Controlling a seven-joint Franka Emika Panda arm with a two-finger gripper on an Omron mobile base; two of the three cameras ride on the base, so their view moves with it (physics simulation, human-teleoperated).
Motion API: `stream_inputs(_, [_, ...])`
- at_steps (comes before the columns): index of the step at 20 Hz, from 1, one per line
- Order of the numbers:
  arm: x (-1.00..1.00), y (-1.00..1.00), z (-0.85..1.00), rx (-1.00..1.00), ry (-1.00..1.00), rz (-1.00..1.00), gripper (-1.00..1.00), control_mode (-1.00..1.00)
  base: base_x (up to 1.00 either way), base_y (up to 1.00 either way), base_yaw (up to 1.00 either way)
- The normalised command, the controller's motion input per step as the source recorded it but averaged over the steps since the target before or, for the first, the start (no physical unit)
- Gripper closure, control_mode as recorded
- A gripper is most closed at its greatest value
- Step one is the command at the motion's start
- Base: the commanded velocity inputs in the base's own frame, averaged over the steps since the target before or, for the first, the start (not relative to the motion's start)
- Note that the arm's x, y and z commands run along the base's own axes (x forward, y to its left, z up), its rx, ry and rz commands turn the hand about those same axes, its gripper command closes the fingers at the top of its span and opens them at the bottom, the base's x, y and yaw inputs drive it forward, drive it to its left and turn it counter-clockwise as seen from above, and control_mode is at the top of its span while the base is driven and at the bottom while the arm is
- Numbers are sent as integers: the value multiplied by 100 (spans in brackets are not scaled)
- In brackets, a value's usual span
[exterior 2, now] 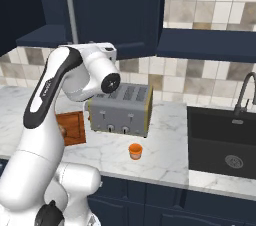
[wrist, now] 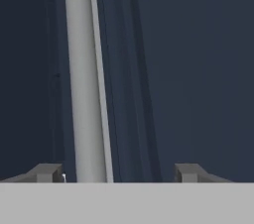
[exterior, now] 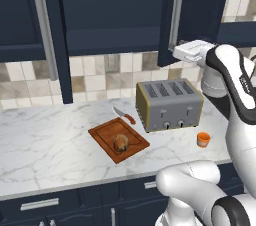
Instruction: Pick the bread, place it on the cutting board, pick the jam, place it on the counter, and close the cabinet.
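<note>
1. Left base view: the toaster (exterior: 169,104) stands on the counter (exterior: 45,145) and serves as landmark. The cutting board (exterior: 118,139) lies just left of the toaster and nearer the front edge, with the bread (exterior: 121,143) resting on it. A knife (exterior: 124,115) lies between the board's far corner and the toaster. The jam (exterior: 203,139) stands on the marble in front of the toaster's right end. Above the toaster, a door of the cabinet (exterior: 175,15) hangs ajar, and the robot's hand is raised to that door's lower edge.
2. Right base view: the jam (exterior 2: 135,151) sits in front of the toaster (exterior 2: 121,109); a sink (exterior 2: 223,140) lies well right of it.
3. Hand view: the gripper (wrist: 115,173) has its tips spread, the door's silver handle (wrist: 84,77) standing between them, nearer the left tip.
</note>
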Motion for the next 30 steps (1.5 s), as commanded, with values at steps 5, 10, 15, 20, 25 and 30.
stream_inputs(5, [28,24,1,0,0,-3,-100,-100,0,0,0])
stream_inputs(10, [22,26,0,0,0,-4,-100,-100,0,0,0])
stream_inputs(15, [20,24,0,0,0,-4,-100,-100,0,0,0])
stream_inputs(20, [26,20,0,0,0,-4,-100,-100,0,0,0])
stream_inputs(25, [23,14,0,0,0,-3,-100,-100,0,0,0])
stream_inputs(30, [25,13,0,0,0,-4,-100,-100,0,0,0])
